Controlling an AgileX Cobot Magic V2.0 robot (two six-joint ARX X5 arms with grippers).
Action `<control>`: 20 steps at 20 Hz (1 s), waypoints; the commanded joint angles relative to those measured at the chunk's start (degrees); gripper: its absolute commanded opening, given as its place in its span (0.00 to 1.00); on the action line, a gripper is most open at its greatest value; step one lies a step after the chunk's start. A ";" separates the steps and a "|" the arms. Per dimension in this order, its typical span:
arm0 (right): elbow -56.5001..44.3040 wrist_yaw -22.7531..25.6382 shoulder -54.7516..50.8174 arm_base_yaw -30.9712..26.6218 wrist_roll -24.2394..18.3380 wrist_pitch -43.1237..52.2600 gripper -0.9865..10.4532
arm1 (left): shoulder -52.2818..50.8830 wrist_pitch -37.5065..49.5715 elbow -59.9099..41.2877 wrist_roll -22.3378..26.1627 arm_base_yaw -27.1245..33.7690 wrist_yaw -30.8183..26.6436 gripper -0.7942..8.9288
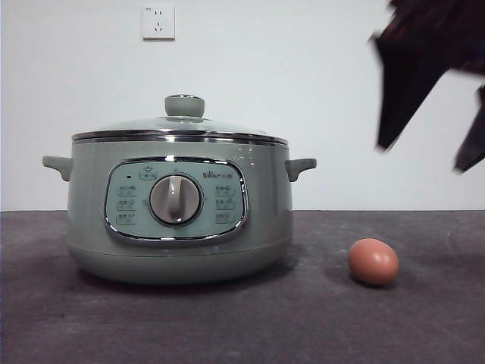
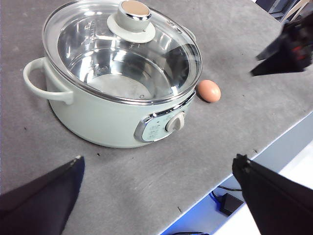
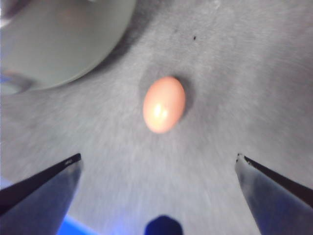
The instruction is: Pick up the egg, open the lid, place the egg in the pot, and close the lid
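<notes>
Front view: the pot (image 1: 178, 208) is seen standing on the grey table (image 1: 242, 326), its dial (image 1: 175, 199) facing the camera. The lid (image 1: 180, 129) is seated on the pot rim, knob (image 1: 184, 105) upright. The egg (image 1: 373, 262) is seen lying on the table beside the pot, on the side of one handle (image 1: 300, 167), clear of the pot wall and not touching it. A dark, blurred gripper (image 1: 428, 155) is seen high at the upper corner on the egg's side, well above the egg. A wall socket (image 1: 158, 22) is noted on the white wall behind.

Left wrist view: the left gripper (image 2: 161, 188) is seen with jaws wide apart and nothing between them, held above the table in front of the pot (image 2: 98, 115). The lid (image 2: 122, 49) is closed on the pot; the steel bowl is visible through the glass. The egg (image 2: 209, 90) lies just beside the pot, near the control panel side. The right gripper (image 2: 286, 49) is seen as a dark shape above the table past the egg.

Right wrist view (blurred): the right gripper (image 3: 159, 169) is seen with jaws spread wide, empty. The egg (image 3: 164, 104) lies on the table beyond the jaws, roughly centred between them, untouched. Part of the pot (image 3: 58, 39) is seen near the egg.
</notes>
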 commanded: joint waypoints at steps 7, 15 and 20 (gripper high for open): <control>0.00 4.26 16.24 4.04 3.56 8.83 0.47 | -0.07 0.37 0.09 0.59 0.07 0.00 0.66; 0.00 4.28 20.61 4.07 4.17 13.75 0.40 | -0.07 0.37 0.09 0.61 0.07 -0.02 0.66; 0.00 4.11 21.44 4.07 4.98 14.51 0.38 | -0.07 0.48 0.09 0.61 0.07 -0.02 0.66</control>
